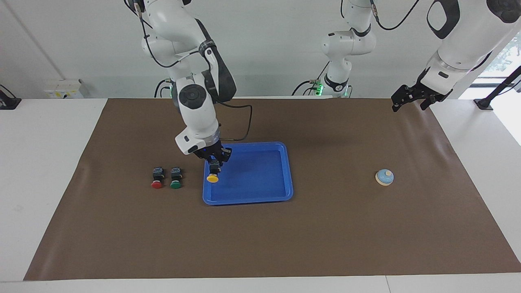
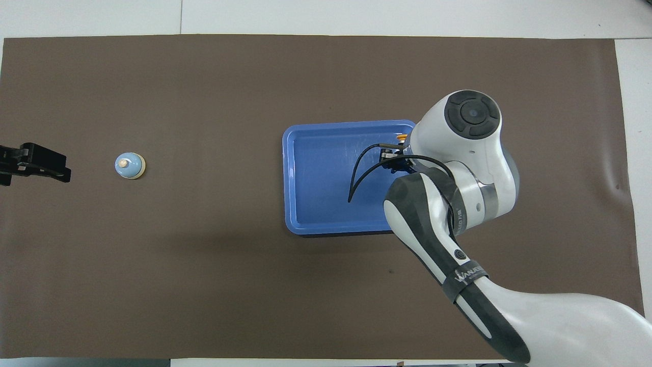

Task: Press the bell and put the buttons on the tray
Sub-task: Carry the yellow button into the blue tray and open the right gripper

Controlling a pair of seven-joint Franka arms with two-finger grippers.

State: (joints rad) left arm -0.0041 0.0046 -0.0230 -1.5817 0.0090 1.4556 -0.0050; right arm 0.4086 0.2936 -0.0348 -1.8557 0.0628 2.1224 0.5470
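Observation:
My right gripper (image 1: 214, 159) is shut on the yellow button (image 1: 212, 173) and holds it over the edge of the blue tray (image 1: 260, 191) that faces the right arm's end of the table. In the overhead view the arm covers most of it, with only a bit of the yellow cap (image 2: 402, 136) showing over the tray (image 2: 326, 173). The red button (image 1: 157, 178) and green button (image 1: 176, 178) stand side by side on the mat beside the tray, toward the right arm's end. The bell (image 1: 384, 177) (image 2: 130, 166) sits on the mat toward the left arm's end. My left gripper (image 1: 411, 98) (image 2: 35, 163) waits raised by the mat's edge.
A brown mat (image 1: 260, 244) covers the table, with white table edges around it. The right arm's forearm (image 2: 458, 214) hides the red and green buttons in the overhead view.

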